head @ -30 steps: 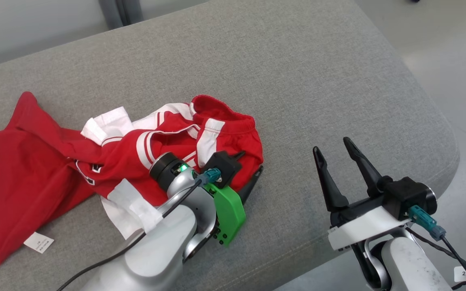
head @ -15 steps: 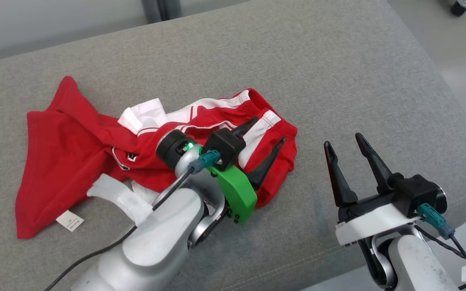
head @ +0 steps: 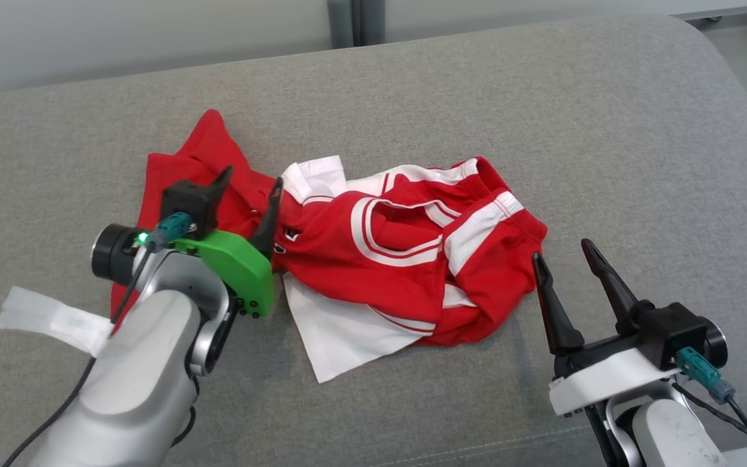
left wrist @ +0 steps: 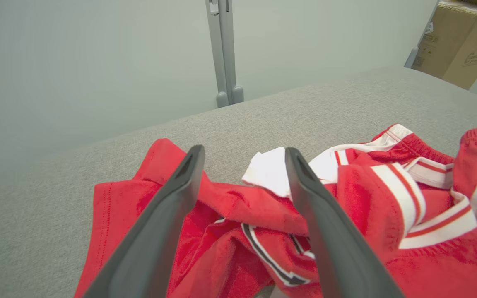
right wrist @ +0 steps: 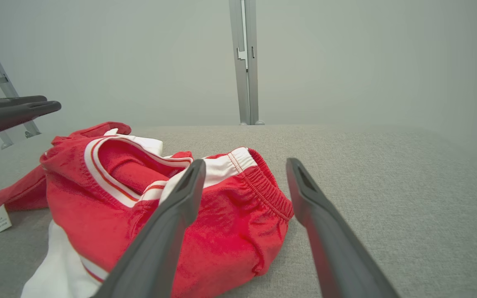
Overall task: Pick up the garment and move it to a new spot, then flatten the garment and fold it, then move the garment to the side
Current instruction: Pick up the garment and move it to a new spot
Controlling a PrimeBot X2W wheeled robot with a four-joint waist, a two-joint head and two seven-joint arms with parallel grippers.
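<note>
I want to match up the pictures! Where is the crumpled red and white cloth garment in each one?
Head view: the crumpled red and white cloth garment lies in the middle of the picture.
Left wrist view: the garment spreads along the bottom, from the middle to the right edge.
Right wrist view: the garment sits at the lower left.
Shared landmark: the grey upright metal post behind it, top middle.

grey cushion | upright metal post behind it | cardboard box beyond far corner
</note>
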